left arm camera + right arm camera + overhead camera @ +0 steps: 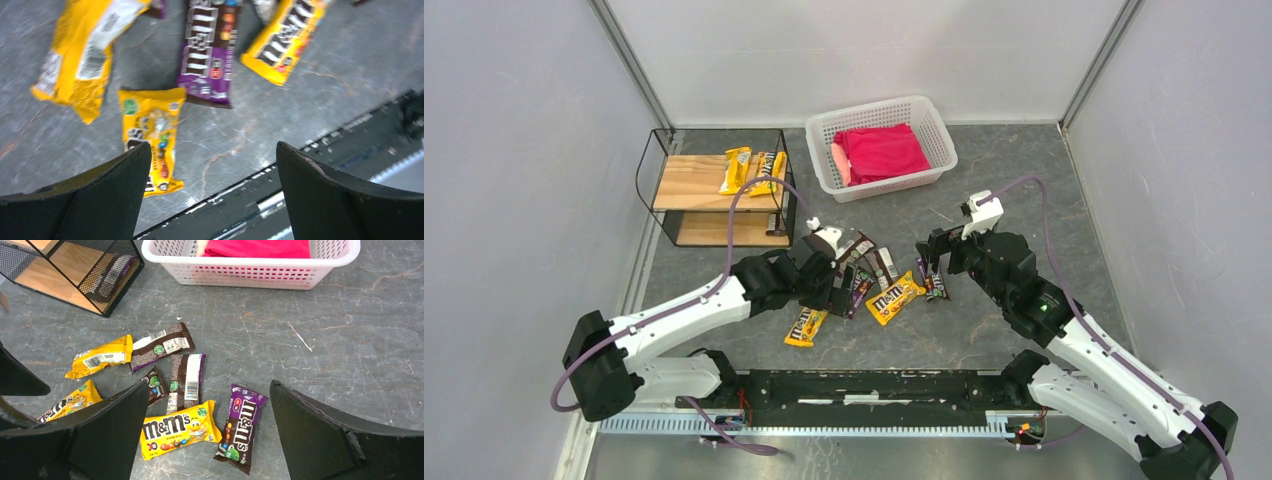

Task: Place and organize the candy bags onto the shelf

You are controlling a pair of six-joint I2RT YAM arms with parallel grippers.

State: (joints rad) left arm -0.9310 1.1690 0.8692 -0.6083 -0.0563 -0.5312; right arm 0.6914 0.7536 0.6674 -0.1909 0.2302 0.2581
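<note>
Right wrist view: glossy yellow, brown, purple candy bags (177, 436) lie flat; left pincer (212, 150) and right pincer (209, 385) gape wide.

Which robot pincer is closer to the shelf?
Left. The left pincer is close by the shelf's front right corner; the right pincer is farther right, across the loose candy bags.
</note>
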